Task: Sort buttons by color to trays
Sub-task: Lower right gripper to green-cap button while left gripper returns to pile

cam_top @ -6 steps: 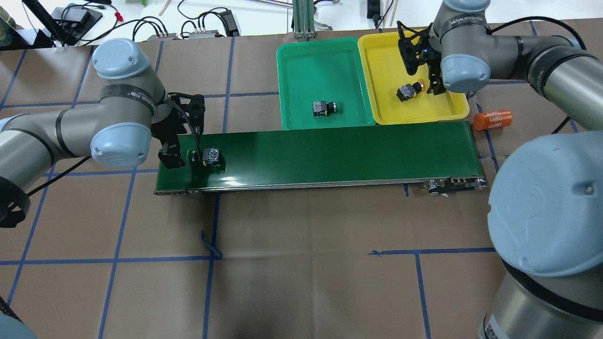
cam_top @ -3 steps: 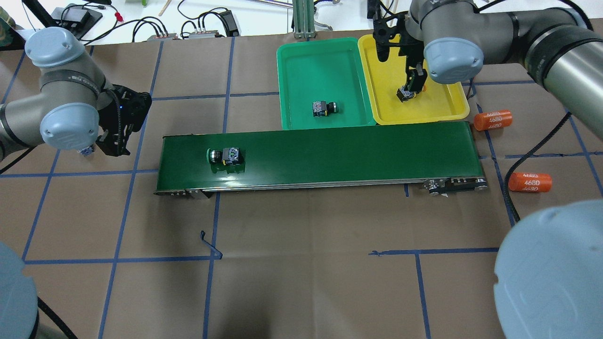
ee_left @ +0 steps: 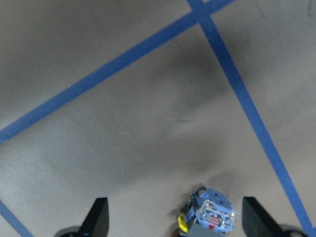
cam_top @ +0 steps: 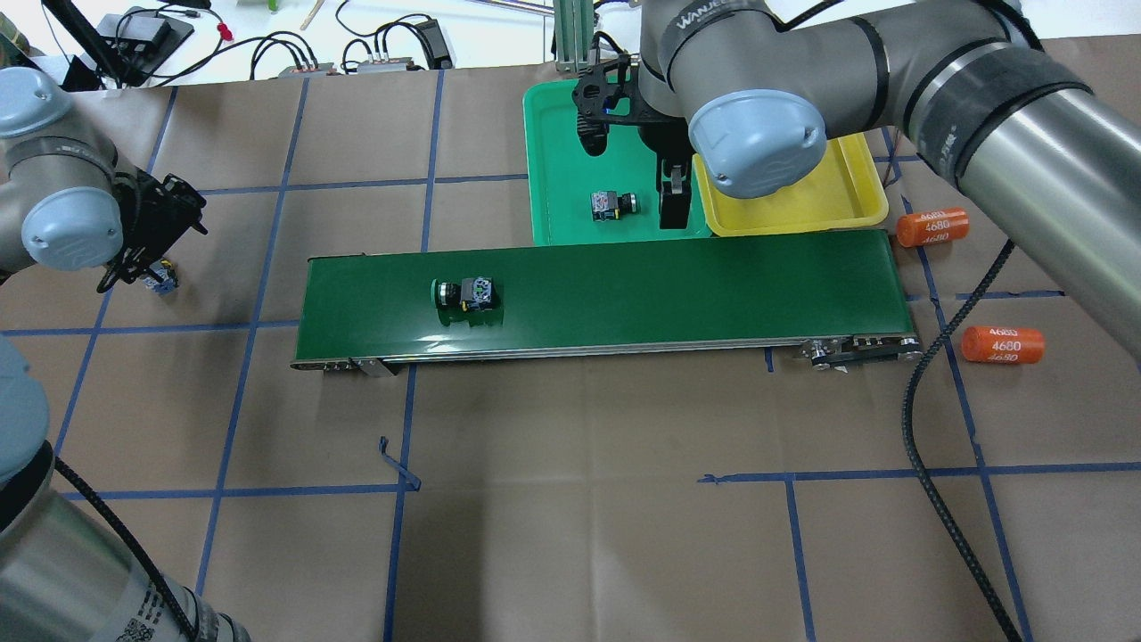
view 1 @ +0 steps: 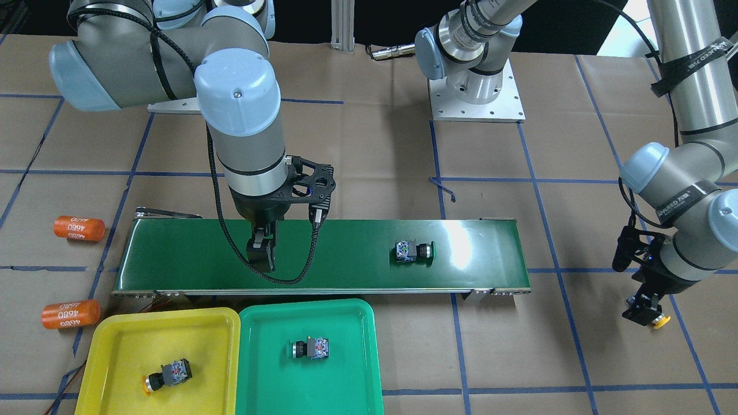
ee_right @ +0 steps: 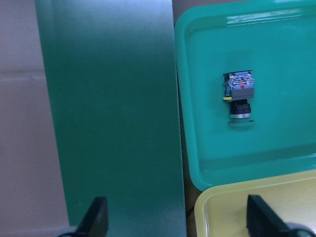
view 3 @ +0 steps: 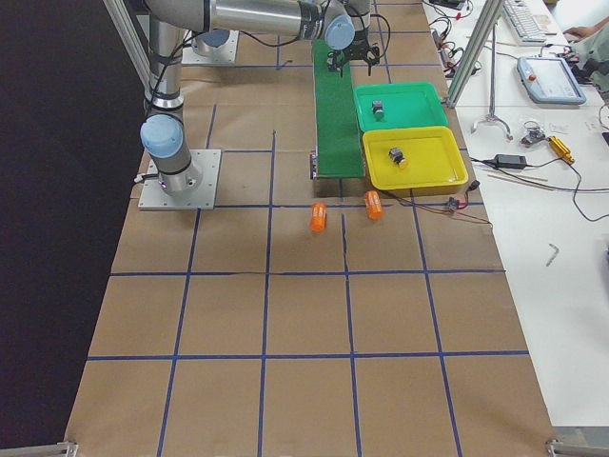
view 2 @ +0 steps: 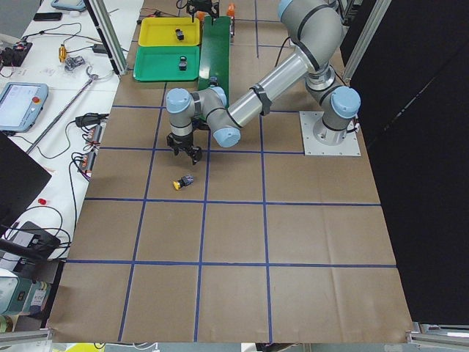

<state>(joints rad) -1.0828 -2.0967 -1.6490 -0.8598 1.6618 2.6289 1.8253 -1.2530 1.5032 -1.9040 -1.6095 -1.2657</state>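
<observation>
One green button (view 1: pixel 413 252) lies on the belt, and another (ee_right: pixel 238 94) rests in the green tray (view 1: pixel 357 323). A yellow button (view 1: pixel 168 374) lies in the yellow tray (view 1: pixel 115 328); the right arm hides it in the overhead view. A second yellow button (ee_left: pixel 207 217) lies on the paper off the belt's left end. My left gripper (ee_left: pixel 174 202) hangs open just above that button, fingers on either side. My right gripper (ee_right: pixel 175 200) is open and holds nothing, above the belt's edge beside the green tray.
The long dark green conveyor belt (cam_top: pixel 624 285) runs across the table in front of both trays. Two orange cylinders marked 4680 (cam_top: pixel 931 227) (cam_top: pixel 1003 344) lie past its right end. Cables and boxes line the far bench.
The right gripper left the yellow tray, with the yellow button still lying in it, and swung over to the belt beside the green tray. The left gripper moved off the belt to the table button. The belt's green button travelled right.
</observation>
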